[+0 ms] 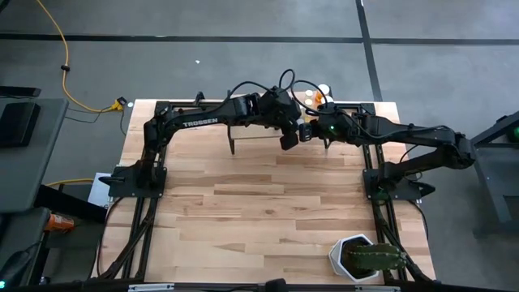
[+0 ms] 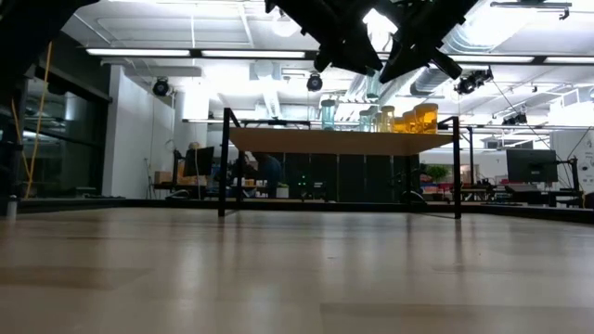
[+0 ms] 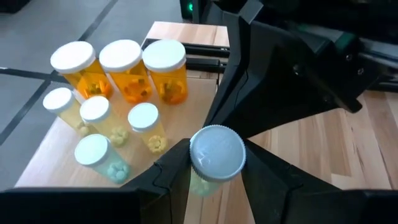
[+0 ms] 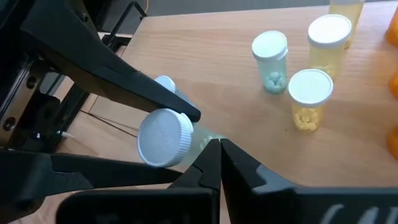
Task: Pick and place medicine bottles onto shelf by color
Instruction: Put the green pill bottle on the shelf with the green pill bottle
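Left gripper: the left gripper [image 3: 214,177] hangs above the low light-wood shelf on thin black legs [image 3: 62,155], and its two dark fingers [image 3: 168,171] are clenched on a pale green translucent pill bottle with a round white cap [image 3: 216,155].
Held bottle: it is in the air, over the shelf's near part, just beside the row of standing bottles; in the right wrist view it [image 4: 165,138] lies tilted between the fingers.
Right gripper: the right gripper [image 4: 217,152] is pressed closed and holds nothing; its tips are just beside the held bottle.
On the shelf: three orange bottles with white caps [image 3: 124,68] stand in a row near one end, three yellowish bottles [image 3: 96,115] beside them, and two pale blue bottles, one near them and one farther off.
Table: a white pot with a green plant [image 1: 361,258] stands at a corner of the striped wooden tabletop [image 1: 259,211], well apart from the shelf.
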Robot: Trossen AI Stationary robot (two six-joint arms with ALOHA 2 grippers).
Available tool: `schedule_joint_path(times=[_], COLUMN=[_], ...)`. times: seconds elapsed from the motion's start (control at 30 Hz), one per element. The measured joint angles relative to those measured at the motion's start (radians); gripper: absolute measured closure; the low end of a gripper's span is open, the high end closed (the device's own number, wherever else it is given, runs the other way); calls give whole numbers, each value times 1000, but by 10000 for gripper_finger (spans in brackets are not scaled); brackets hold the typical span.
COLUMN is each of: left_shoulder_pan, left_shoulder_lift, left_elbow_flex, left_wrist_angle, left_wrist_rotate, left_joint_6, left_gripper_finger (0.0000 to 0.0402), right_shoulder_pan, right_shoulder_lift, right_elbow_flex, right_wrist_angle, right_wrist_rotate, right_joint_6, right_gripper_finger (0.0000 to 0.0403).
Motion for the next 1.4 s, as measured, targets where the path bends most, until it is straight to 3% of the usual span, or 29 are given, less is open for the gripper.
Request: schedule_joint_path(times=[0.43,0.87,1.4], left_shoulder_pan=[35,38,38], left_shoulder_lift=[4,83,113], left_elbow_flex=[0,-2,-1], left_wrist_angle=[-29,31,60], left_wrist_rotate=[-6,-133,-162], left_joint_6=[-88,-247,-220], left_gripper_finger=[282,282,282], right_shoulder_pan=[1,1,1], right_shoulder_lift=[-89,-186,-182], right_elbow_flex=[0,0,0], right_wrist_angle=[-136,-145,-145], right_wrist_rotate=[55,101,101], right_joint_6=[-8,-8,-8], right_gripper_finger=[403,403,403])
